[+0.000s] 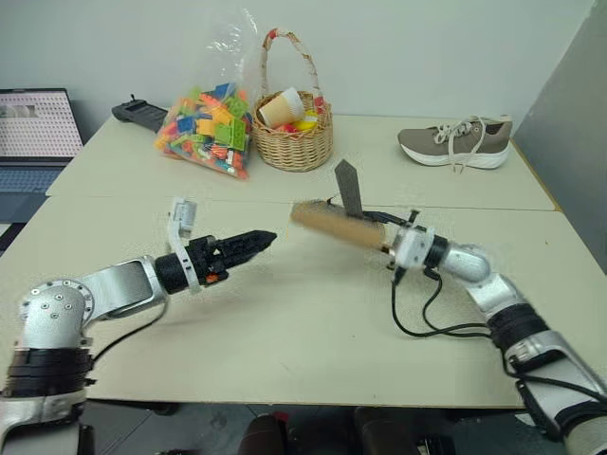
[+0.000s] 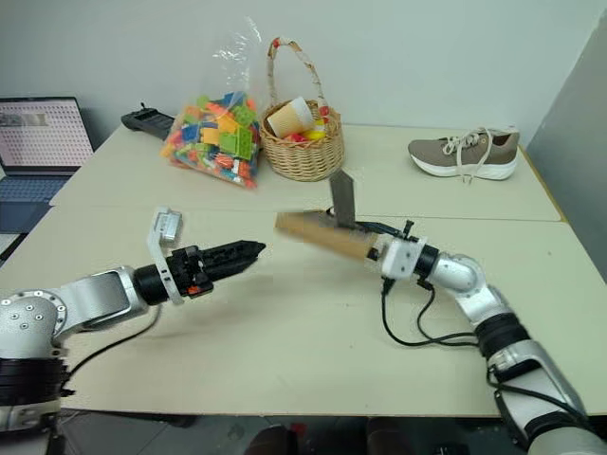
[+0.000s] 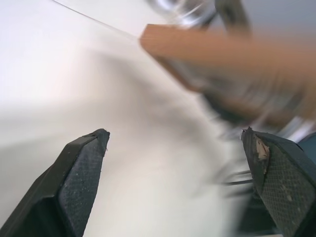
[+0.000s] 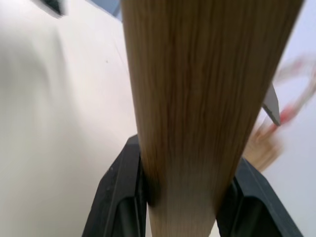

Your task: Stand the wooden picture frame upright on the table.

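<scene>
The wooden picture frame is held above the middle of the table, lying nearly flat, its dark fold-out stand sticking up. It is clamped at its right end between the fingers of the right gripper. The left gripper is seen just left of the frame, apart from it, fingers spread wide and empty. On the far side lie a bag of coloured blocks, a wicker basket and a shoe.
</scene>
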Controlling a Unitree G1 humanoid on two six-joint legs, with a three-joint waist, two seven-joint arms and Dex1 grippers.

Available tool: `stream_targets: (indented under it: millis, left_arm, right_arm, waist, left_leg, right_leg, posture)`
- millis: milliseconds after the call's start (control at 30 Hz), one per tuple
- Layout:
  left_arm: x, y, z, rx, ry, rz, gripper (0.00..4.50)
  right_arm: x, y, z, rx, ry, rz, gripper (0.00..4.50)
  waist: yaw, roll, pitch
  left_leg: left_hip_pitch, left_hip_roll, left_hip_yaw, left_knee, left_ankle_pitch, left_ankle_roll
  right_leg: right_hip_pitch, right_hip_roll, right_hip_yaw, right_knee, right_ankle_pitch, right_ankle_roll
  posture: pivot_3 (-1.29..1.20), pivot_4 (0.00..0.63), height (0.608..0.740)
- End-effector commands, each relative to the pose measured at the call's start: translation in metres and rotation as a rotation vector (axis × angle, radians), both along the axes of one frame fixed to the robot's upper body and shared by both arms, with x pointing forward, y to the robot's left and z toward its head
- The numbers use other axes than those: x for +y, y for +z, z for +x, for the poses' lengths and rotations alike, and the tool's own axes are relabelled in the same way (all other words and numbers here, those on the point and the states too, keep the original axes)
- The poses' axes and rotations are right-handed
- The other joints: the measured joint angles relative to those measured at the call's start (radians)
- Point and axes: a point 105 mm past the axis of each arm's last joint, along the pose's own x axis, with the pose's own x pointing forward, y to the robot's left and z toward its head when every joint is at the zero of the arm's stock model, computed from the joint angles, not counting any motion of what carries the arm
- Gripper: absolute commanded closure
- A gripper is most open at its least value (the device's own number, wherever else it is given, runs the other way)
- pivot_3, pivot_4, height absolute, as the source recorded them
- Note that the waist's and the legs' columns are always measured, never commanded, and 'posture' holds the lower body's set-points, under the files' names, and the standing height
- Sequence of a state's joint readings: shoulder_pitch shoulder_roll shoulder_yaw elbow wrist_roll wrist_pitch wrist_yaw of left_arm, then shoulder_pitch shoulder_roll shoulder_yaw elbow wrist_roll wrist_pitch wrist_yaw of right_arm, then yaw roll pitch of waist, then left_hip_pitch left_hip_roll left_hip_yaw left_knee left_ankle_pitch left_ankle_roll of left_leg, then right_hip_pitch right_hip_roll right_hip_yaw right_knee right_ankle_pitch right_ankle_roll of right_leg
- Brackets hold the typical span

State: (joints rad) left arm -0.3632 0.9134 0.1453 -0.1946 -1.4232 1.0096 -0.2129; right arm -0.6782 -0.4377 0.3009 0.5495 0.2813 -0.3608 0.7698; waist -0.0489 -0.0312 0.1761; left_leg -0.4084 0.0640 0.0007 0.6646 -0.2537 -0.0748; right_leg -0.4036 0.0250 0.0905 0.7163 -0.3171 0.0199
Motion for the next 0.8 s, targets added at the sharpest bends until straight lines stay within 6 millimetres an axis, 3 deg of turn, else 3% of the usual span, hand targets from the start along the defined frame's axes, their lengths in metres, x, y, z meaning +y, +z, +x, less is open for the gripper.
stream_targets:
  millis: [33, 200, 367, 433, 633, 800]
  left_arm:
    - [-0.005, 0.018, 0.009, -0.263, 0.047, 0.144, 0.0]
    - [-0.021, 0.018, -0.002, -0.39, 0.005, 0.214, 0.0]
    - [-0.024, 0.0, -0.013, -0.369, -0.034, 0.237, 0.0]
    - [-0.021, -0.005, -0.014, -0.364, -0.037, 0.249, 0.0]
    - [-0.017, -0.011, -0.01, -0.357, -0.035, 0.253, 0.0]
    - [-0.004, -0.008, -0.001, -0.36, -0.009, 0.27, 0.0]
  right_arm:
    - [0.017, 0.022, -0.003, 0.311, 0.143, 0.213, 3.19]
    - [0.038, 0.011, -0.019, 0.602, 0.313, 0.23, 3.19]
    - [0.044, -0.009, -0.016, 0.709, 0.305, 0.198, 3.19]
    - [0.045, -0.016, -0.016, 0.701, 0.299, 0.152, 2.48]
    - [0.031, -0.022, -0.017, 0.659, 0.278, 0.085, 1.16]
    - [-0.004, -0.028, -0.021, 0.567, 0.174, -0.011, 0.03]
  waist:
    - [0.007, 0.001, 0.0]
    - [0.012, 0.001, 0.0]
    - [0.014, 0.001, 0.0]
    - [0.014, 0.001, 0.0]
    - [0.014, 0.0, 0.0]
    - [0.015, 0.0, 0.0]
  left_leg:
    - [0.0, 0.0, 0.001, 0.0, 0.0, 0.0]
    - [0.0, -0.002, 0.002, -0.001, -0.001, 0.001]
    - [-0.001, -0.003, 0.003, -0.001, -0.003, 0.005]
    - [-0.001, -0.003, 0.003, 0.0, -0.003, 0.005]
    - [-0.001, -0.003, 0.003, 0.0, -0.003, 0.005]
    - [-0.001, -0.003, 0.002, -0.001, -0.003, 0.005]
  right_leg:
    - [0.0, 0.0, 0.0, 0.0, 0.0, 0.0]
    - [-0.001, 0.002, 0.001, -0.002, 0.0, 0.0]
    - [-0.001, 0.004, 0.001, -0.002, 0.0, 0.0]
    - [-0.001, 0.007, 0.001, -0.002, 0.0, 0.0]
    - [-0.002, 0.007, 0.001, -0.002, 0.0, 0.0]
    - [-0.002, 0.007, 0.001, -0.002, 0.0, 0.0]
  posture:
    - [0.0, 0.15, 0.74]
    - [0.0, 0.15, 0.74]
    - [0.0, 0.15, 0.74]
    - [0.0, 0.15, 0.74]
    - [0.0, 0.15, 0.74]
    - [0.0, 0.15, 0.74]
